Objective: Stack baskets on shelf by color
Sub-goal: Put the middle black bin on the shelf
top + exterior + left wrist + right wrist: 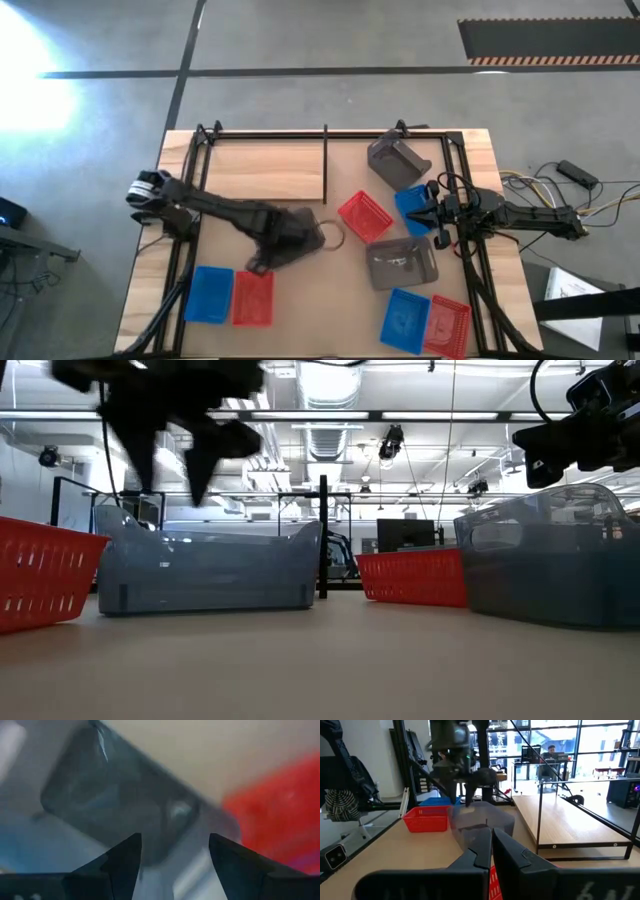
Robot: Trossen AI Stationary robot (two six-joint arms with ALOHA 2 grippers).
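Note:
My left gripper (172,837) is open and hovers just above a dark grey basket (115,805) that sits on the tabletop near the middle (318,232); its fingers stand over the basket's rim without touching it (200,570). My right gripper (491,832) is shut, raised above the table at the right (428,215) beside a blue basket (413,203). A red basket (365,217) lies between the two grippers. The pale-wood shelf (265,170) lies at the far side, with its dark divider (325,165).
One grey basket (398,160) sits tilted at the far right and another (403,265) lies on the table near the right arm. Blue (210,293) and red (253,298) baskets lie near left; blue (405,318) and red (448,325) ones near right. Black frame rails run along both sides.

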